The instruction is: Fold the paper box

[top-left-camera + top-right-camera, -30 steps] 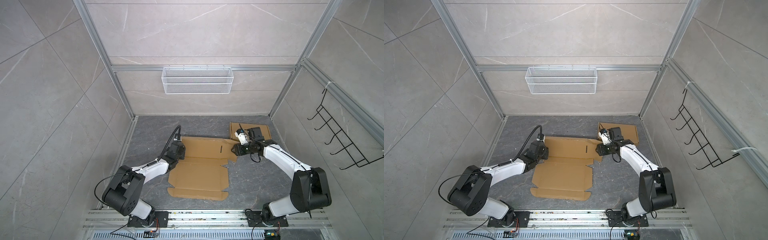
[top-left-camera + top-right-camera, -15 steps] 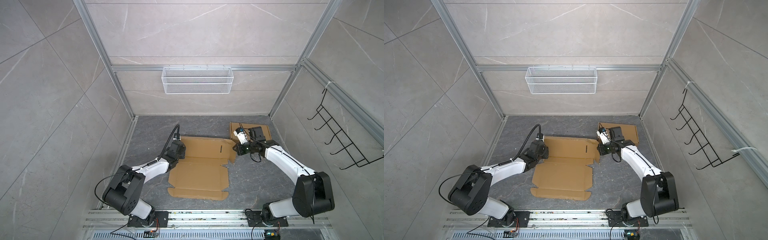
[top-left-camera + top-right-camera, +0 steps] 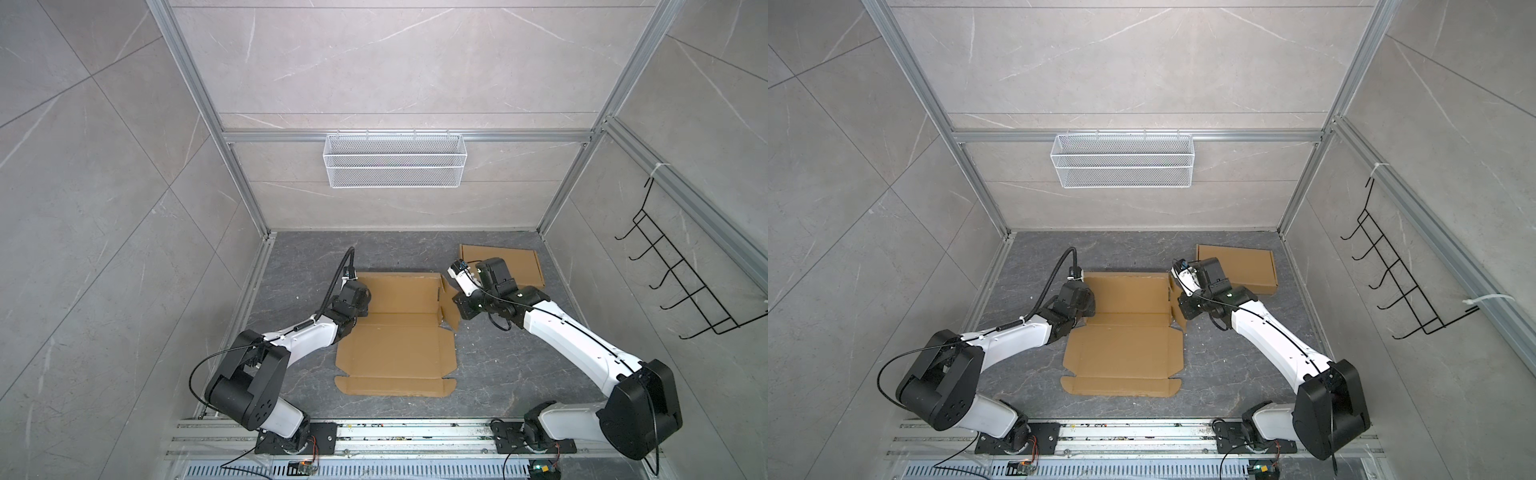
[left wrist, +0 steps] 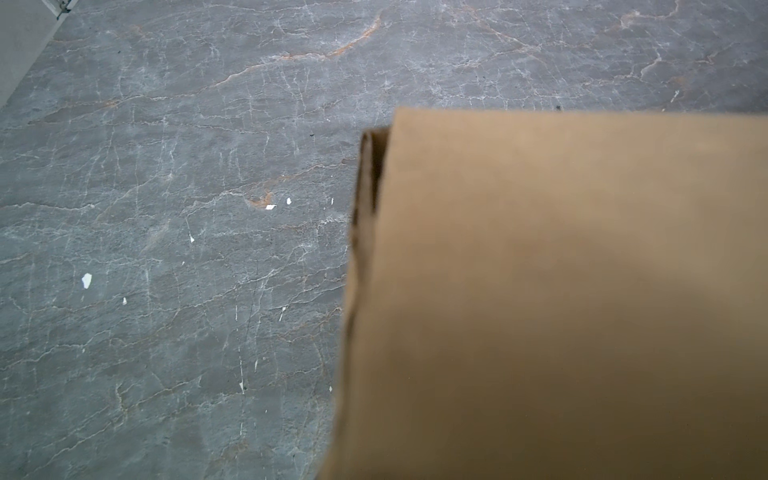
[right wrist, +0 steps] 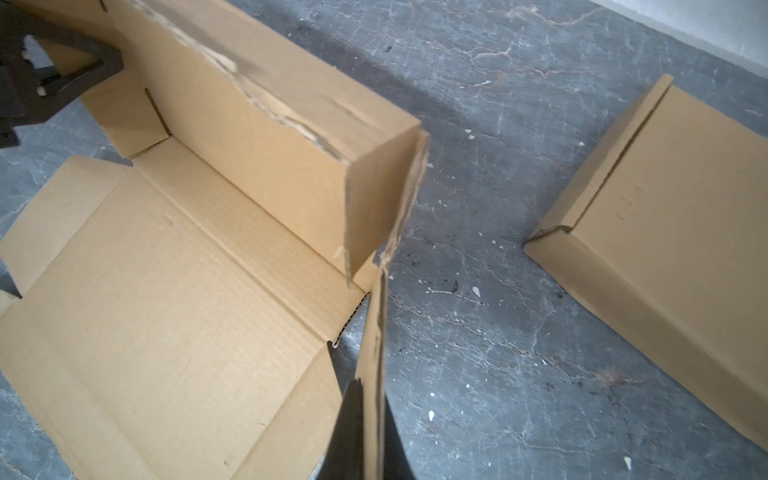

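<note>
While the left gripper (image 3: pixel 360 300) pinches the paper box (image 3: pixel 395 353) at its left side, the right gripper (image 5: pixel 370 403) clamps its right flap (image 5: pixel 376 332).

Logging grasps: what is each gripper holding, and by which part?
The right gripper pinches the cardboard box blank by its raised right side flap. The left gripper, shut, appears to hold the left side flap; the contact is hidden.
</note>
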Controlling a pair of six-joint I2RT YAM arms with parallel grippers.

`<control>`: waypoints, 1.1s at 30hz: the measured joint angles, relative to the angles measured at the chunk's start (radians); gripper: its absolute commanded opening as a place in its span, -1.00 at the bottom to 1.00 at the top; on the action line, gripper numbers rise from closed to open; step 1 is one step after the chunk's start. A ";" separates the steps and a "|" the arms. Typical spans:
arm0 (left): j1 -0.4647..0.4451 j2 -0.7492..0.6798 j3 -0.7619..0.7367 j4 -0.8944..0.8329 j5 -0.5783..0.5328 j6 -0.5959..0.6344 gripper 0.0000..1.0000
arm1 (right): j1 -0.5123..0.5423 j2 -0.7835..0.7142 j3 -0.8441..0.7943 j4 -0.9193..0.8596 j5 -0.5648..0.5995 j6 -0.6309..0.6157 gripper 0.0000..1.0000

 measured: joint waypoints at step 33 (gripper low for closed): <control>-0.027 -0.058 -0.184 0.299 0.040 0.139 -1.00 | 0.108 0.000 -0.261 0.459 0.043 0.264 0.02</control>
